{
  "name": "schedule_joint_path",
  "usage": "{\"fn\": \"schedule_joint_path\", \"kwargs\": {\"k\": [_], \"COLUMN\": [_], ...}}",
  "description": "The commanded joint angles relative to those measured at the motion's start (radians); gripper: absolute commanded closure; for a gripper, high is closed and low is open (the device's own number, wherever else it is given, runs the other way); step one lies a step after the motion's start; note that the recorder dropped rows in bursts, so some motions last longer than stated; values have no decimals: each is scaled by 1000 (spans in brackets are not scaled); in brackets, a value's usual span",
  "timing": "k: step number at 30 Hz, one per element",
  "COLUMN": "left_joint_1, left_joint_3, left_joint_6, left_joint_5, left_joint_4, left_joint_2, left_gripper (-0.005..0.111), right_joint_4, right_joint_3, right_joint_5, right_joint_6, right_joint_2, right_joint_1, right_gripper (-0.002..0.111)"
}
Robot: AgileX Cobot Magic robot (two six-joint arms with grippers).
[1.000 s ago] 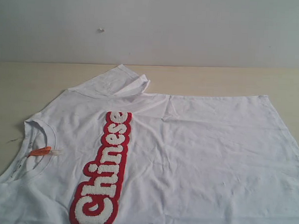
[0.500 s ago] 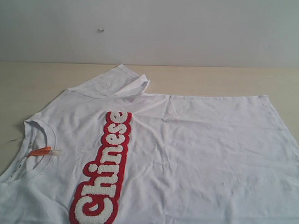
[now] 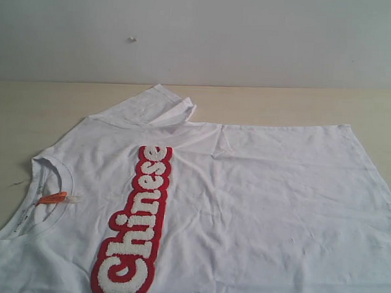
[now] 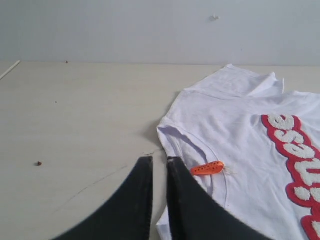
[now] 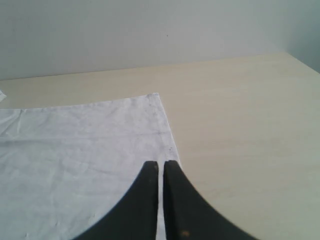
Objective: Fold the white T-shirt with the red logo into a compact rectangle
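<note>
The white T-shirt (image 3: 258,207) lies flat and face up on the table, its neck at the left and its hem at the right. The red logo (image 3: 137,222) runs along the chest. An orange tag (image 3: 52,197) sits in the collar. The far sleeve (image 3: 161,106) is partly folded over. Neither gripper shows in the exterior view. My left gripper (image 4: 159,159) hovers by the collar edge near the tag (image 4: 207,168), jaws close together with only a narrow slit and nothing gripped. My right gripper (image 5: 160,162) is shut above the hem edge of the shirt (image 5: 75,160).
The pale wooden table (image 3: 28,113) stretches bare beyond the shirt to a white wall (image 3: 200,36) at the back. A small dark speck (image 4: 38,163) lies on the table left of the collar. The shirt's near part runs off the bottom of the exterior view.
</note>
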Motion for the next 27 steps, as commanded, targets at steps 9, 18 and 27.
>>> {"fn": "schedule_joint_path", "kwargs": {"k": [9,18,27], "left_joint_1": [2,2,2], "left_joint_3": [3,3,3], "left_joint_6": [-6,-6,-6], "left_joint_5": [-121,-355,-476], "left_joint_4": [0,0,0], "left_joint_2": [-7,-7,-7], "left_gripper": [94,94,94], "right_joint_4": [0,0,-2], "right_joint_3": [4,4,4], "right_joint_5": [-15,-38,-394], "right_joint_6": [-2,-2,1], "right_joint_2": [-9,-9,-9], "right_joint_1": [1,1,1], "right_gripper": [103,103,103]}}
